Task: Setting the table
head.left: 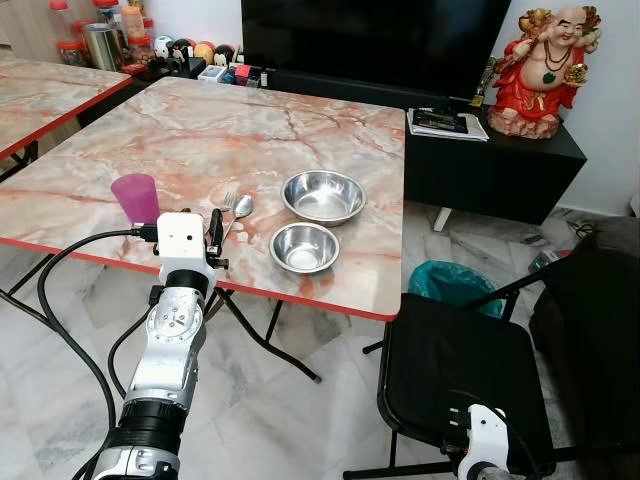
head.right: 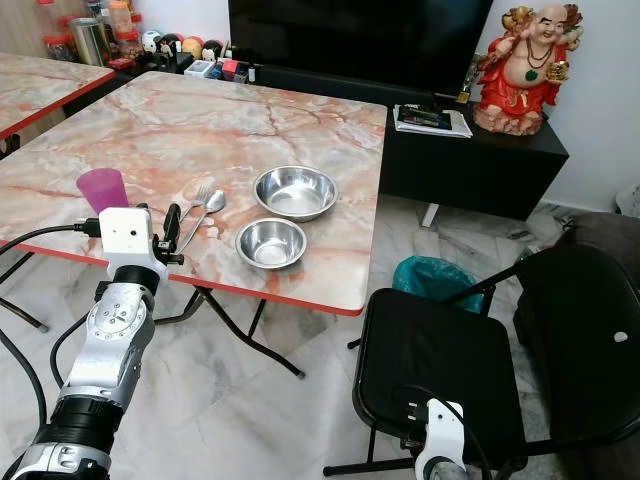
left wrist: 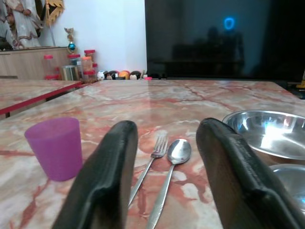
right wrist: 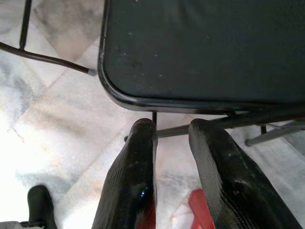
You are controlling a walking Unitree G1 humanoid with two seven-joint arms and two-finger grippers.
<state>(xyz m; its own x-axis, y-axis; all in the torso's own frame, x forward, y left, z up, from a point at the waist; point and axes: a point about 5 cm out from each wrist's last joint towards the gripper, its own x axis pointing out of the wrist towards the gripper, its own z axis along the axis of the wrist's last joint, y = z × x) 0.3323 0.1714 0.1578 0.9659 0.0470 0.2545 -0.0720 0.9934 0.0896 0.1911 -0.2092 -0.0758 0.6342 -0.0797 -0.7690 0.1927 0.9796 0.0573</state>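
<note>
Left wrist view: left gripper (left wrist: 164, 191) empty, fingers spread wide, levelled at the slim steel fork (left wrist: 150, 167) and steel spoon (left wrist: 170, 174) lying side by side at frame centre on the pink marble-pattern table (head.left: 200, 130).
Cutlery: light, rigid, slick, lying flat; best pinched across the handles. Purple plastic cup (head.left: 136, 197), lower left: light, tippable. Two shallow steel bowls (head.left: 323, 196) (head.left: 304, 247), centre: take by the rim. Right gripper (right wrist: 171, 157), low by the black chair (head.right: 440, 360): narrow gap, empty.

Cup (head.left: 135, 197) left of fork (head.left: 226, 208) and spoon (head.left: 240, 211), bowls (head.left: 304, 247) right
</note>
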